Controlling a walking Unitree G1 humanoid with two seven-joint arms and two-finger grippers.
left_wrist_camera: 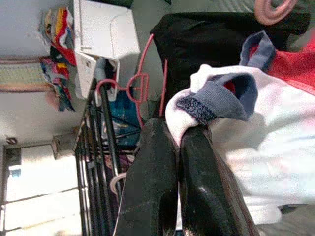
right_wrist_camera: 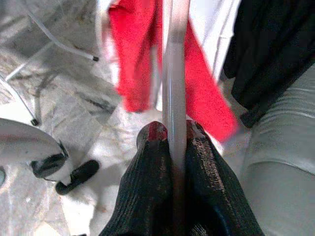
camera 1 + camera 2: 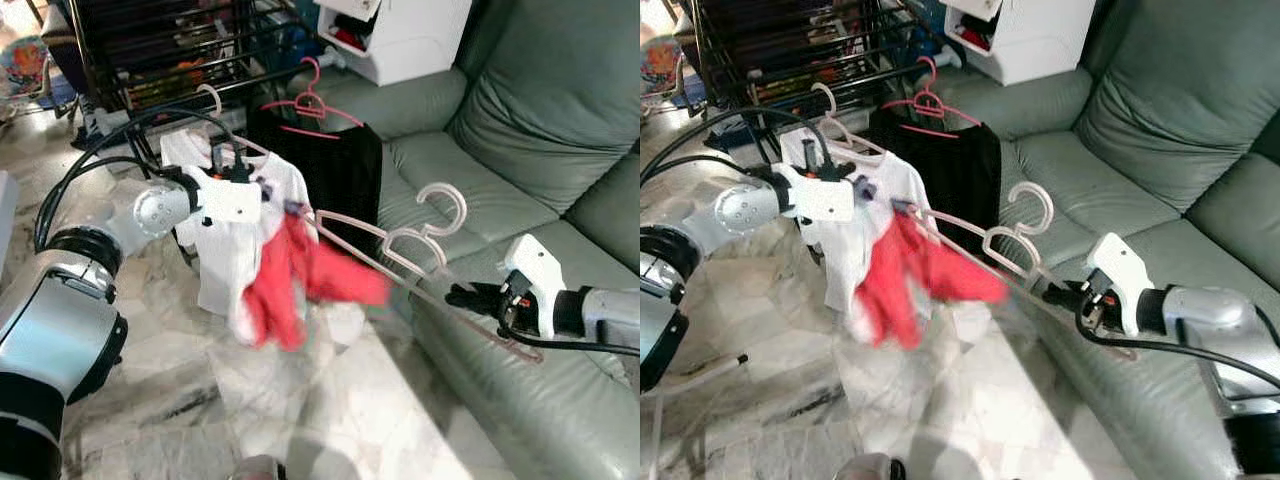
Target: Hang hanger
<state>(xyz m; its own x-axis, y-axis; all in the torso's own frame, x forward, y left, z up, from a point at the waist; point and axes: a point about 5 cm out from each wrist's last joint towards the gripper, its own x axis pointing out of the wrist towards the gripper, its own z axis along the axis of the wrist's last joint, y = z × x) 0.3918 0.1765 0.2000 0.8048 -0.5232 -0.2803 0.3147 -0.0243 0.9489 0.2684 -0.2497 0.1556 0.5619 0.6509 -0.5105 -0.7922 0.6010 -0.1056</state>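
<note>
- Over the front edge of the grey-green leather sofa (image 3: 520, 150), the right claw (image 3: 472, 296) is clamped on the lower bar of a pale pink plastic hanger (image 3: 395, 250); the right wrist view shows its two black fingers (image 2: 147, 196) pressed against the bar from either side, with no gap left.
- From that grip the hanger runs up and to the robot's left, its hook curling above the sofa seat, and a red garment (image 3: 300, 275) droops from its far end, blurred.
- At that far end the left claw (image 3: 240, 172) is pinched tight on cloth: in the left wrist view the fingers (image 1: 152, 187) meet on the red garment's white cloth with a blue-grey ribbed collar (image 1: 221, 98).
- Another garment, a white one (image 3: 225, 250), hangs on a light hanger just behind the red one.
- Beside it a black garment on a bright pink wire hanger (image 3: 312, 100) hangs from the black metal drying rack (image 3: 170, 50).
- Behind the rack, a white cabinet (image 3: 400, 35) stands against the sofa arm.
- Below everything lies pale marbled floor (image 3: 330, 410).
</note>
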